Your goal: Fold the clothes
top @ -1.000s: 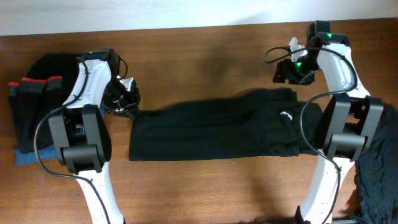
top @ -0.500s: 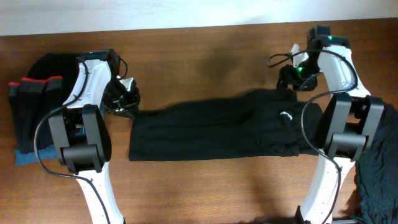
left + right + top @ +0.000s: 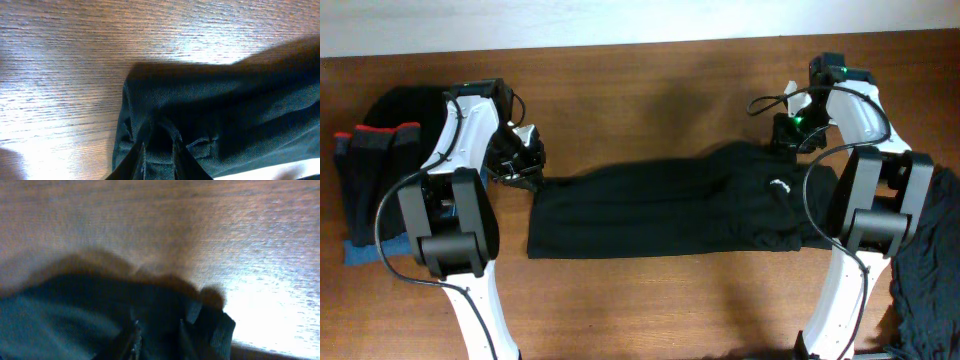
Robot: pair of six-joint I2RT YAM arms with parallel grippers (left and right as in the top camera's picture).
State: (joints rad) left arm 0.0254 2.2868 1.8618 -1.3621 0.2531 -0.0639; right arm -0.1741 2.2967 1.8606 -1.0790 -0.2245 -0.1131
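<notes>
The black trousers (image 3: 650,210) lie flat across the counter (image 3: 650,80); the left pincer (image 3: 527,172) clenches their far left corner; the right pincer (image 3: 786,135) is closing on their far right edge.

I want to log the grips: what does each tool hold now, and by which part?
Left tool pinches the black garment at its corner. Right tool straddles its other end; grip cannot be told.

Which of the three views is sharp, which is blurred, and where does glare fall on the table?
Overhead: sharp, evenly lit, though the black garment shows little detail. Left wrist: fabric weave sharp, glare on the table at top and lower left. Right wrist: blurred throughout, glare on the wood at lower right.
</notes>
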